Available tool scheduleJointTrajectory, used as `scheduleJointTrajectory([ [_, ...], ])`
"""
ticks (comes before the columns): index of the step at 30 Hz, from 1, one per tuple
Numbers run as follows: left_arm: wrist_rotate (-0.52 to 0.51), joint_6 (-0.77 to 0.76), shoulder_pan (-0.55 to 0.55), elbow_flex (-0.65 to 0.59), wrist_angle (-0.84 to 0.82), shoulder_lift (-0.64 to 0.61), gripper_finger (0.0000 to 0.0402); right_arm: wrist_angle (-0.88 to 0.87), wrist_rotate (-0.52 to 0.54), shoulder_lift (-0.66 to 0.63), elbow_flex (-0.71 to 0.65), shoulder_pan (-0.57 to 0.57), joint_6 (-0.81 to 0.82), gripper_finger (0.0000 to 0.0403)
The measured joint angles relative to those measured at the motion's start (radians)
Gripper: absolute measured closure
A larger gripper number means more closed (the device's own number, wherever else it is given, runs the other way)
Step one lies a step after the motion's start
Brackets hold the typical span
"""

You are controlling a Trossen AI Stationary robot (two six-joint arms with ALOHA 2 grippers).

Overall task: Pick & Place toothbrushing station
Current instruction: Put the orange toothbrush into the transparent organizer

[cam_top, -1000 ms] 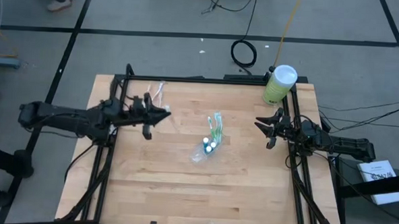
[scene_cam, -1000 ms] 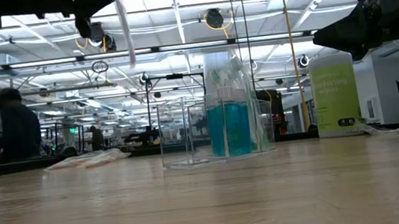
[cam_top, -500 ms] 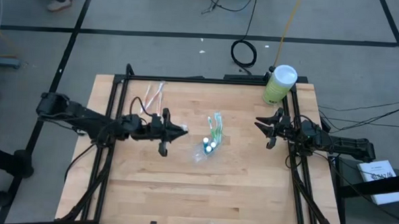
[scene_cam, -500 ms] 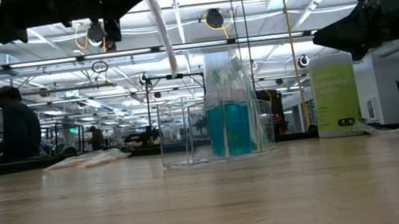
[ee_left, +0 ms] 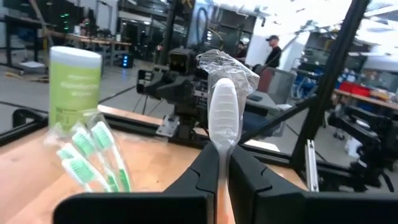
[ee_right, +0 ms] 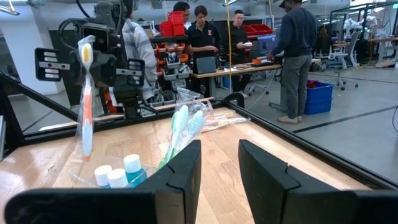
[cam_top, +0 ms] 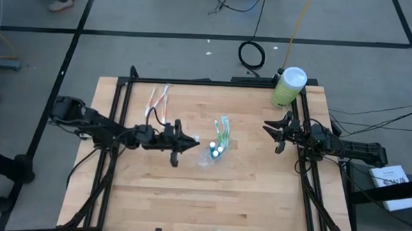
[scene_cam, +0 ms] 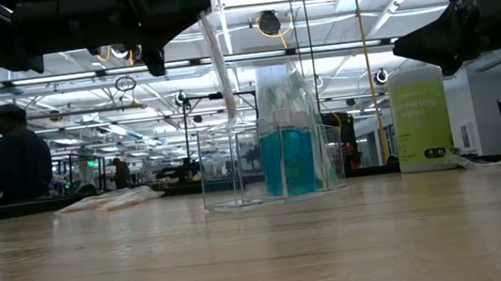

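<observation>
The clear plastic holder (cam_top: 213, 149) stands mid-table with green-white toothbrushes (ee_right: 185, 126) and white-capped blue bottles in it. A little left of it and above the table, my left gripper (cam_top: 192, 143) is shut on a wrapped pink-white toothbrush (ee_right: 85, 112). Three more wrapped pink toothbrushes (cam_top: 158, 99) lie flat at the far left. My right gripper (cam_top: 269, 136) waits open at the right edge, nothing between its fingers. My left gripper pinches the toothbrush between its two fingers just under the white head (ee_left: 222, 144), through the clear wrap. The fingers come level from the table's left, across the brush. The brush stands nearly upright, head up, its pink handle (scene_cam: 224, 87) hanging below, clear of the table.
A big pale-green canister with a white lid (cam_top: 289, 86) stands at the far right corner. Black frame rails (cam_top: 113, 160) run along the table's edges. Bare wood (cam_top: 209, 199) lies toward the near edge. People stand in the room beyond the table.
My left gripper has carried the toothbrush toward the table's right and near edges and down, coming close to the holder. The brush stays hanging below the fingers. My right gripper has kept still.
</observation>
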Motion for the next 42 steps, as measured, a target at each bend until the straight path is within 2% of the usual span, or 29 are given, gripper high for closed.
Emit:
scheduleJointTrajectory([
  [4,-0.037,-0.012,-0.003,0.0,0.002,0.024,0.037,0.0,0.0,0.0,0.0,0.0,0.0,0.0305],
  [9,-0.055,-0.012,-0.005,0.0,0.004,0.054,0.039,0.0,0.0,0.0,-0.001,0.0,0.0,0.0305],
  [16,-0.066,0.017,-0.022,0.0,0.057,0.118,0.0372,0.0,0.0,0.0,-0.001,0.0,0.0,0.0305],
  [22,-0.064,0.059,-0.039,0.0,0.104,0.182,0.039,0.0,0.0,0.0,-0.001,0.0,0.0,0.0305],
  [28,-0.098,0.07,-0.046,0.0,0.113,0.238,0.0368,0.0,0.0,0.0,0.0,0.0,0.0,0.0305],
  [33,-0.107,0.087,-0.05,0.0,0.118,0.264,0.0389,0.0,0.0,0.0,0.0,0.0,0.0,0.0305],
  [36,-0.107,0.085,-0.05,0.0,0.122,0.27,0.0389,0.0,0.0,0.0,0.0,0.0,0.0,0.0305],
  [42,-0.118,0.052,-0.05,0.0,0.111,0.272,0.0346,0.0,0.0,0.0,0.0,0.0,0.0,0.0305],
])
